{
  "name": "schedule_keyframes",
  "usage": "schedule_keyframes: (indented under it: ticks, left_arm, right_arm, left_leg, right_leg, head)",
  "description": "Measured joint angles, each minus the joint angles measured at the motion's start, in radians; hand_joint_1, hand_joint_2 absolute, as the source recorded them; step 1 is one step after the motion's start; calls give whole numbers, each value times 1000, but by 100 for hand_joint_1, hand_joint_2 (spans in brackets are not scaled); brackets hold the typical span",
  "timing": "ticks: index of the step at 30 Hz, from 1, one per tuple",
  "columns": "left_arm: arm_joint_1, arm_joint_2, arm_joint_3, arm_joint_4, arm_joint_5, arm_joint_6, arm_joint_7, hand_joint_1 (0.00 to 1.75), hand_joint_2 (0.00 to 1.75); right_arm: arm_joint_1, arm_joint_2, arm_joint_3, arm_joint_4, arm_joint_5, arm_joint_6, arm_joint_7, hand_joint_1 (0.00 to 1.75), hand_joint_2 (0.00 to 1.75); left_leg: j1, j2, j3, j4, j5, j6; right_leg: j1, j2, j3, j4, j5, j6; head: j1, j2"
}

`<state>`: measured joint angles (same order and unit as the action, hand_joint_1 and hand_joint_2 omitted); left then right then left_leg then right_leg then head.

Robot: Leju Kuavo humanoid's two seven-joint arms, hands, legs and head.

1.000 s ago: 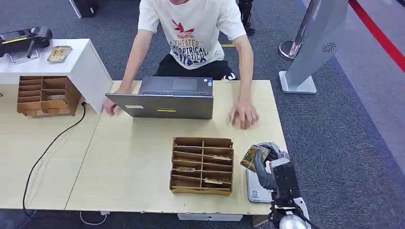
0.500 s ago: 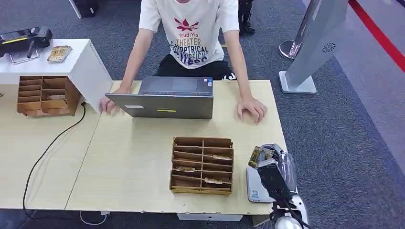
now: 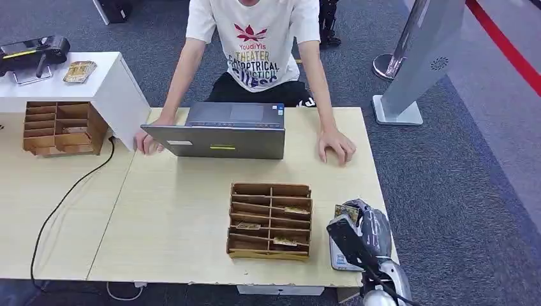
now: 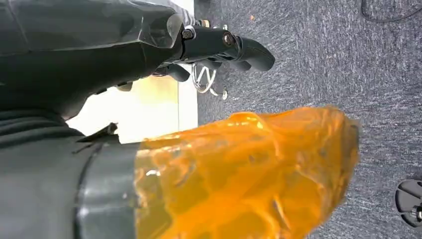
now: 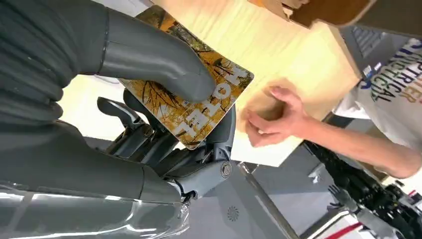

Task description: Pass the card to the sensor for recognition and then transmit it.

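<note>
A yellow, leaf-printed card (image 3: 345,211) is pinched in my right hand (image 3: 363,231) near the table's front right corner. The hand hovers over the flat white sensor pad (image 3: 338,258), hiding most of it. In the right wrist view the thick grey thumb (image 5: 164,59) presses on the card (image 5: 199,107) and darker fingers support it from behind. My left hand (image 4: 219,45) hangs over grey carpet, its dark fingers loosely extended with nothing in them.
A cardboard card organizer (image 3: 271,221) with a few cards stands left of the sensor. A person sits behind an open laptop (image 3: 220,137), one hand (image 3: 337,143) flat on the table near my right hand. A second organizer (image 3: 60,127) and a white stand (image 3: 105,83) are at far left.
My right hand has drawn back toward the table's front edge with the card and lowered it over the sensor pad. The person's hand shifted slightly right, then stayed.
</note>
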<state>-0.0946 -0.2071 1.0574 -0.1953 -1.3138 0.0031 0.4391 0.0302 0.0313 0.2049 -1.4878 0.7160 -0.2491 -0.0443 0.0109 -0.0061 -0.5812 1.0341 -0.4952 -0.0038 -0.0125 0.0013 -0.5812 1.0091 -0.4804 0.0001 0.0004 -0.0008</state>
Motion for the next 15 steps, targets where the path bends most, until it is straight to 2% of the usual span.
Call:
schedule_keyframes:
  ticks: [6, 15]
  left_arm:
    - [0, 0, 0, 0, 0, 0, 1, 0, 0]
    - [0, 0, 0, 0, 0, 0, 1, 0, 0]
  right_arm:
    - [-9, -12, 5, 25, 16, 24, 24, 175, 175]
    - [-13, -23, 7, 48, 17, 26, 26, 175, 175]
  left_leg:
    - [0, 0, 0, 0, 0, 0]
    - [0, 0, 0, 0, 0, 0]
  right_leg:
    - [0, 0, 0, 0, 0, 0]
    - [0, 0, 0, 0, 0, 0]
  head:
    - [0, 0]
    - [0, 0]
